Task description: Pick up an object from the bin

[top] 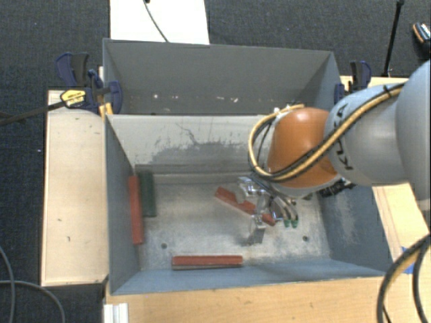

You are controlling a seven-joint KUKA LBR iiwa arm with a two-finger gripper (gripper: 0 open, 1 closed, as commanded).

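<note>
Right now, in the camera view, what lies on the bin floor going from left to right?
long red-brown bar along the left wall → dark green rectangular block right beside it → flat red-brown bar by the near wall → tilted red bar in the middle of the floor.

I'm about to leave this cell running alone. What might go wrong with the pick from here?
The gripper is low over a slanted red stick in the bin's middle right, near the stick's lower end. A grasp that far off centre might let the stick pivot or slip out. The small green tips right beside that end are part of the gripper.
</note>
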